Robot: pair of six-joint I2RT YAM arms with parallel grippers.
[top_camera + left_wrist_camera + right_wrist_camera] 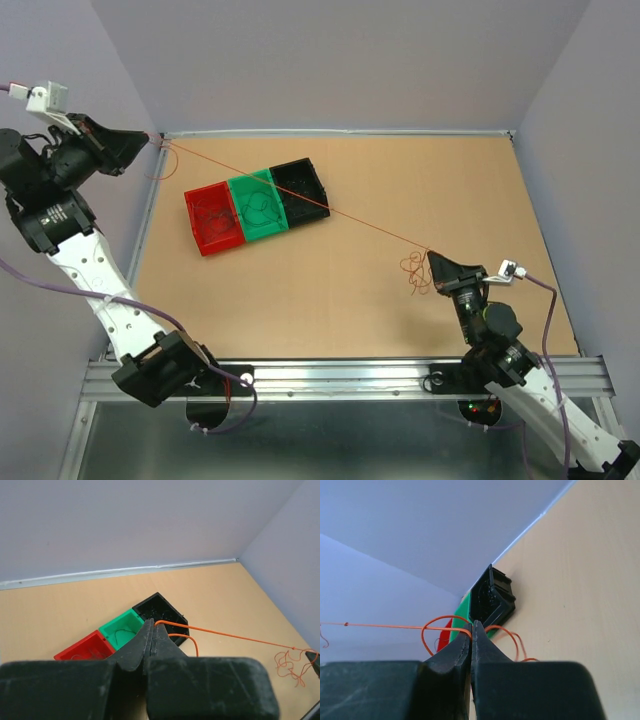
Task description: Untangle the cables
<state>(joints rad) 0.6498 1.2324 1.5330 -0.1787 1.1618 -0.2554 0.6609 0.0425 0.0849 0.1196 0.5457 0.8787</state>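
The cables [370, 227] show chiefly as one hair-thin orange strand pinched at both ends. The left fingers [144, 642] are pressed shut on it at their tips, a short hoop of wire arching out just beside them. The right fingers [462, 647] are clamped together on the other end, with orange loops curling to either side.

Between the two grips the strand runs straight and taut above the tabletop [450, 180], passing over the green and black bins [300, 188]. A small curly tangle [415, 272] sits just beside the right fingers; whether it touches the tabletop cannot be told. Faint thin loops lie in the green bin [268, 228] and the red bin [215, 243], too fine to count or to tell by colour.

From the left wrist, the red bin is partly hidden behind the fingers, and the right fingers appear only as a dark sliver at the frame edge. From the right wrist, the black bin covers most of the green and red ones.

The left arm [100, 290] rises from its base and reaches to the tabletop's far left corner, its fingers close to the wall. The right arm [500, 350] is folded low near the right front, its fingers pointing toward the far left and its lower links cut off by the frame.
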